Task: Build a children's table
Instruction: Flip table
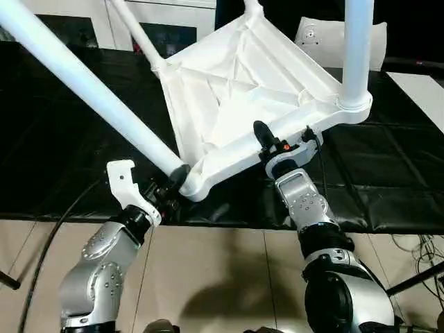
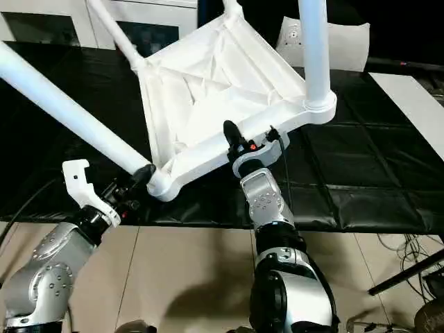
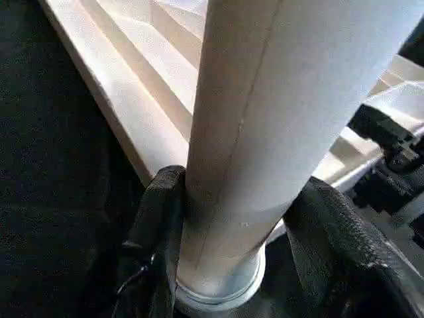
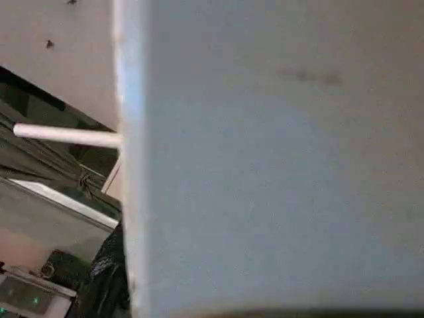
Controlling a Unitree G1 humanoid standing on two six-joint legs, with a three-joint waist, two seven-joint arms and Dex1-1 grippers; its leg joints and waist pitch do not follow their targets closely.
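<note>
Two long legs point(image 1: 76, 76) of the children's table point(image 1: 243, 97) run off the top edge. The right gripper point(image 1: 274, 147) has fingers partly hidden behind the table's rim.

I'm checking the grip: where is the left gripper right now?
In the left eye view, the left gripper clamps the leg just above the tabletop's near-left corner socket.

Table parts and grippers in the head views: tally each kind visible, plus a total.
Table top: 1
Fitted legs: 4
Grippers, left gripper and right gripper: 2
Total: 7
</note>
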